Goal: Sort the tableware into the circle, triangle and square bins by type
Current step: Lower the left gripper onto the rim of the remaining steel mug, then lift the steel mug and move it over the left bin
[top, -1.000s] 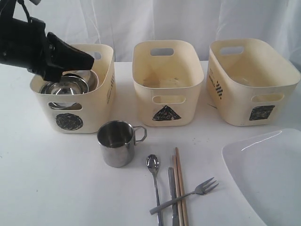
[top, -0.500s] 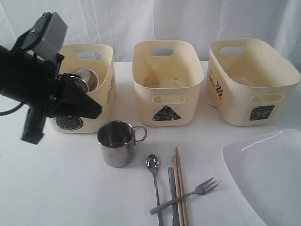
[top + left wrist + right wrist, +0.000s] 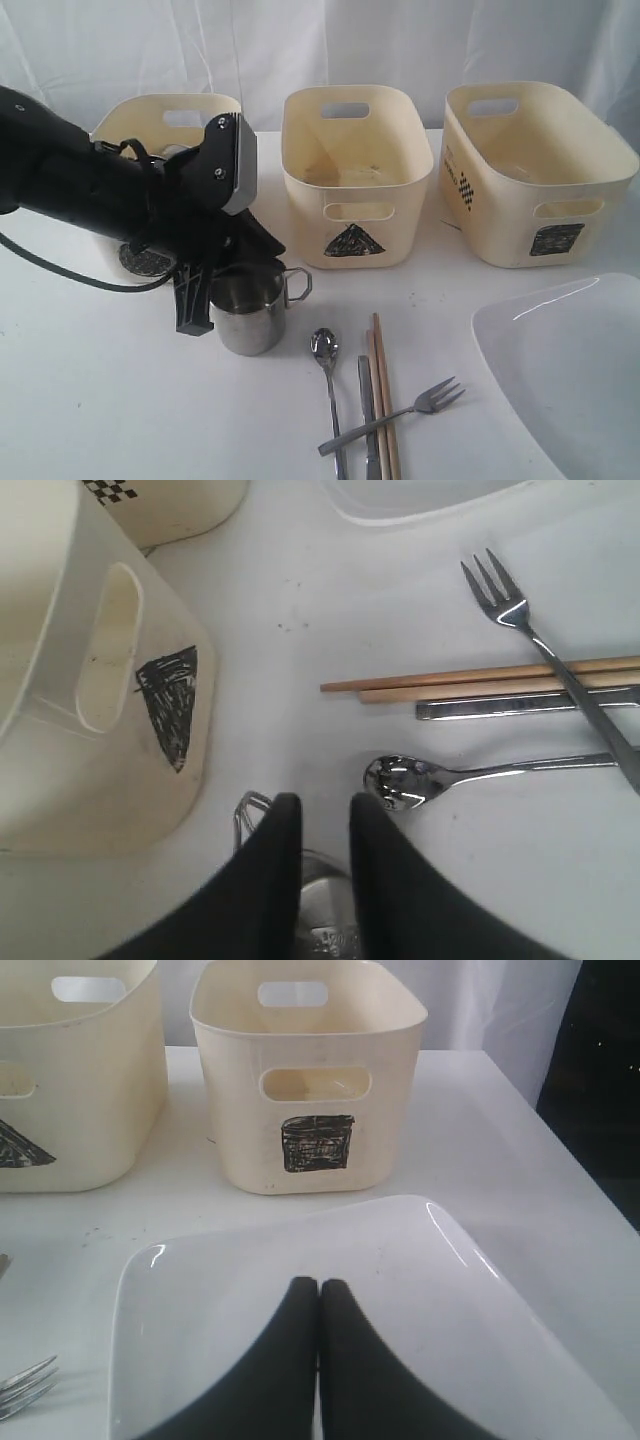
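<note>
Left wrist view: my left claw [image 3: 325, 810], parted a little and holding nothing, hangs over the steel mug [image 3: 322, 935]. Beyond it lie the spoon [image 3: 400, 778], knife [image 3: 520, 705] and chopsticks [image 3: 470, 680], the fork [image 3: 545, 650] crossing them, with the triangle bin [image 3: 60, 780] to one side. My right claw [image 3: 318, 1360] is pressed closed above the plate [image 3: 200, 1290].

The exterior camera is looking from the front, raised a little over the desk [image 3: 100, 400], facing the triangle bin [image 3: 355, 200] at middling range. The left wrist camera is peering steeply down past the left gripper [image 3: 325, 805], close over the spoon [image 3: 400, 780] ahead of it. The right wrist camera is gazing forward past the right gripper [image 3: 319, 1285], low over the plate [image 3: 250, 1250] beneath. All three are sharing the triangle bin.
</note>
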{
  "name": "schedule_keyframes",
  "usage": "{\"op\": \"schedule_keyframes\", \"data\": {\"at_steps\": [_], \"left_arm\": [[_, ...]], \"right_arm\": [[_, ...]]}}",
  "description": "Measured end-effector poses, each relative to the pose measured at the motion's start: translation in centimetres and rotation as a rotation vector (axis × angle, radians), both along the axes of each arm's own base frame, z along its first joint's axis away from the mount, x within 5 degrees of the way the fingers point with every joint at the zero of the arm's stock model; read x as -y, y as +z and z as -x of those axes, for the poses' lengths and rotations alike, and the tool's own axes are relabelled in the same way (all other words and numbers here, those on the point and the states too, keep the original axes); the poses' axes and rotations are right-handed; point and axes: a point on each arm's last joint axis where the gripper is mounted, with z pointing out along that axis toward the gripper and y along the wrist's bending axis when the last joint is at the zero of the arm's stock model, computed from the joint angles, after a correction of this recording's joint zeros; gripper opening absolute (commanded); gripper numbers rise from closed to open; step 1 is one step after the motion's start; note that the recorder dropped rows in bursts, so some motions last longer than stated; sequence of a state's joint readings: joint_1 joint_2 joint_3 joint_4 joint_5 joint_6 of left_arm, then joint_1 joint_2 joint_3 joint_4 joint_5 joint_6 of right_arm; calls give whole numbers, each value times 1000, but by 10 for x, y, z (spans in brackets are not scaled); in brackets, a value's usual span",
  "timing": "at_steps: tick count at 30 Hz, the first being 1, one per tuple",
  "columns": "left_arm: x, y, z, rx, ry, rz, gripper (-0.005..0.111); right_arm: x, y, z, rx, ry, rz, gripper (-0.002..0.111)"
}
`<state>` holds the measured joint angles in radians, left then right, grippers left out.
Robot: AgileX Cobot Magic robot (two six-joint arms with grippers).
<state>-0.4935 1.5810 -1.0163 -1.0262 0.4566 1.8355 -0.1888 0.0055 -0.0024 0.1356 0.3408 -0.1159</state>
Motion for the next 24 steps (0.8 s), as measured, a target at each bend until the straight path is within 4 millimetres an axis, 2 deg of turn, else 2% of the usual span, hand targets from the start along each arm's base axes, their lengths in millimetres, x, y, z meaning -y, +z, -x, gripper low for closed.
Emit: {"op": "schedule_keyframes", "data": {"at_steps": [4, 6, 11, 16, 24], "left_arm": [[2, -9, -3, -52, 25, -5, 72], [2, -13, -6, -85, 69, -2, 79], [1, -16, -12, -95, 155, 1, 81], [1, -16, -11, -108, 155, 4, 81], [1, -17, -10, -225, 237, 34, 76]], "right_arm": [[0, 0, 0, 0, 0, 0, 0], [0, 0, 0, 0, 0, 0, 0], [0, 0, 0, 0, -1, -2, 0], [0, 0, 0, 3, -6, -21, 0], [0, 0, 0, 3, -6, -24, 0]]}}
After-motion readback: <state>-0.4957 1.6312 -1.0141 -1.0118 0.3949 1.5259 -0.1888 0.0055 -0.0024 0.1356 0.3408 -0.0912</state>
